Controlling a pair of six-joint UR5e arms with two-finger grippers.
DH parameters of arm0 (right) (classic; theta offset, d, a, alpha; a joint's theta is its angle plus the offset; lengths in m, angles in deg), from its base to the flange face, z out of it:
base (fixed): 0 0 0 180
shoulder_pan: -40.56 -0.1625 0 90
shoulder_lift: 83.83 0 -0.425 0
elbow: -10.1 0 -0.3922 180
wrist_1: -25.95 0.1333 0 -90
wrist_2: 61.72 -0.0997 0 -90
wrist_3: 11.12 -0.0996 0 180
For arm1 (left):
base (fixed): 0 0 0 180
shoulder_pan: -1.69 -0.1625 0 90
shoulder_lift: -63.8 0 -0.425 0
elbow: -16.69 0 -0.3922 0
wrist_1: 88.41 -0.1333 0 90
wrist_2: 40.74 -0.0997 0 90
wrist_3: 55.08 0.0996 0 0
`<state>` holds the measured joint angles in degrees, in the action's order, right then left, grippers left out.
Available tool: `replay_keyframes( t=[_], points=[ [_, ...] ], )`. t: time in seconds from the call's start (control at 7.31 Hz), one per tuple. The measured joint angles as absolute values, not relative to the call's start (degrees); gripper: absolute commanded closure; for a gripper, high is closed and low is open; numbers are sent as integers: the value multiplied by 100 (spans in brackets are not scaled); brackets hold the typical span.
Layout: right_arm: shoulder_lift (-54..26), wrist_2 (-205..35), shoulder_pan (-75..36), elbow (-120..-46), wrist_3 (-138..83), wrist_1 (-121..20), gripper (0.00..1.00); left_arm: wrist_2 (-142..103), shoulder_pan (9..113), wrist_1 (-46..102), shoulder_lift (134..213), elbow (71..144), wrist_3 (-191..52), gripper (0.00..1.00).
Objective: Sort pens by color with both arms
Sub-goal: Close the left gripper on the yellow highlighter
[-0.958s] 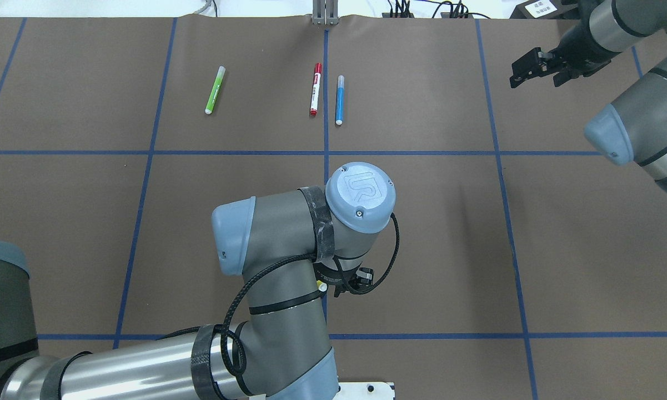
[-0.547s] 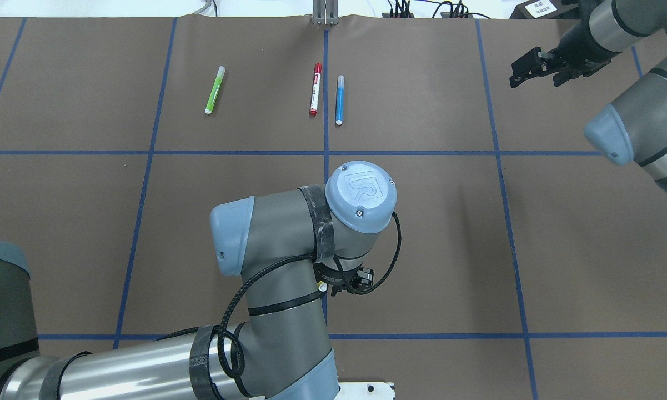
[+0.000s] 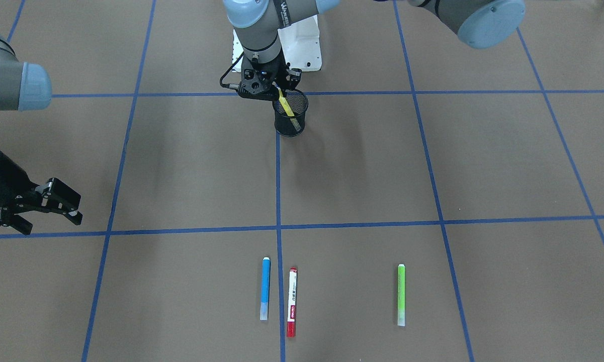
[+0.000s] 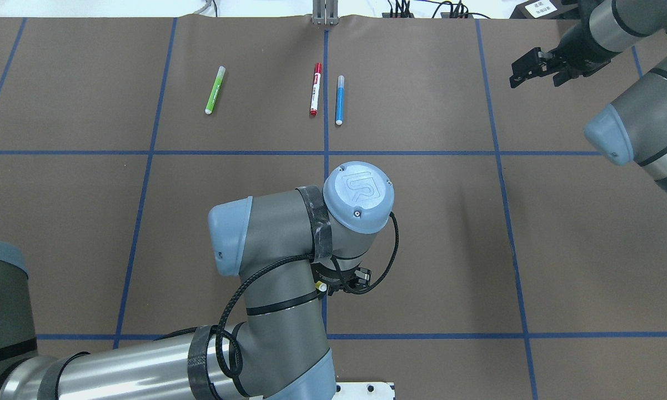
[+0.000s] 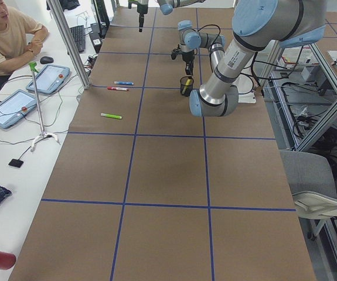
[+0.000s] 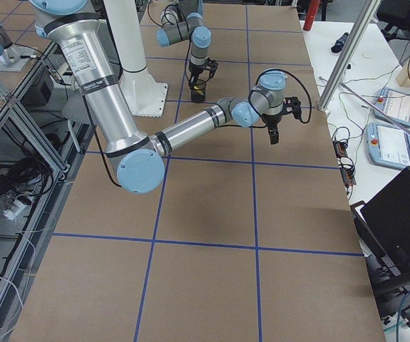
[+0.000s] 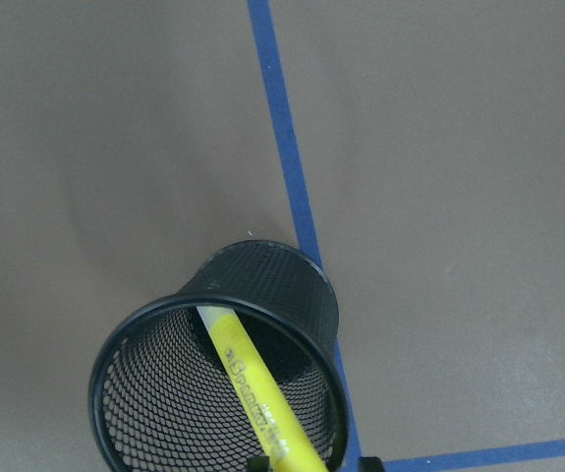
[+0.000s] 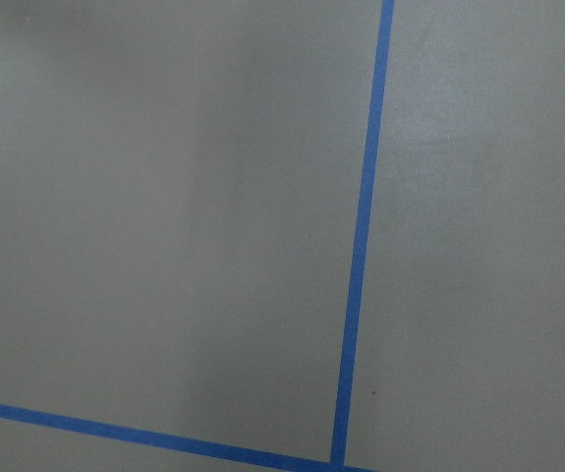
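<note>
A yellow highlighter [image 3: 289,111] leans inside the black mesh cup [image 3: 281,128], and my left gripper [image 3: 277,90] is closing on its upper end. In the left wrist view the yellow highlighter [image 7: 253,388] runs from the cup [image 7: 135,324] down between the two fingertips [image 7: 366,462]. A green highlighter [image 4: 215,90], a red-ended white pen [image 4: 315,89] and a blue pen [image 4: 340,100] lie flat at the far side of the table. My right gripper [image 4: 525,69] hangs open over bare table at the far right, holding nothing.
Blue tape lines [image 4: 326,139] split the brown table into squares. The white pedestal base [image 3: 302,45] stands on the near side of the cup. A person [image 5: 7,32] sits at a side desk with tablets [image 5: 48,79]. Cables [image 4: 422,8] lie along the far edge.
The left gripper has closed further over the cup. The pens on the table and the right arm have stayed where they were.
</note>
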<state>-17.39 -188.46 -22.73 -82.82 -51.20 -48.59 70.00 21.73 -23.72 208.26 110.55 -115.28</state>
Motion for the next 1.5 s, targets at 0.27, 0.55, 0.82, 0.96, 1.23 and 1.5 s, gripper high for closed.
replay_keyframes(
  t=[0.27,0.55,0.82,0.96,1.23,1.5],
  points=[
    [-1736,-18846,-2273,-8281,-5120,-4853,1,6998,2173,-2388,20829,11094,-11528,68],
    [-1737,-18846,-2272,-8280,-5120,-4850,1,6993,2173,-2399,20823,11132,-11530,76],
    [-1738,-18846,-2273,-8281,-5120,-4844,1,6991,2181,-2472,20815,11243,-11536,80],
    [-1739,-18848,-2272,-8285,-5120,-4842,1,6989,2191,-2553,20813,11343,-11535,81],
    [-1734,-18852,-2273,-8288,-5120,-4835,1,6968,2243,-2872,20806,11641,-11529,91],
    [-1731,-18847,-2273,-8289,-5120,-4832,1,6945,2350,-3158,20798,11911,-11518,94]
  ],
)
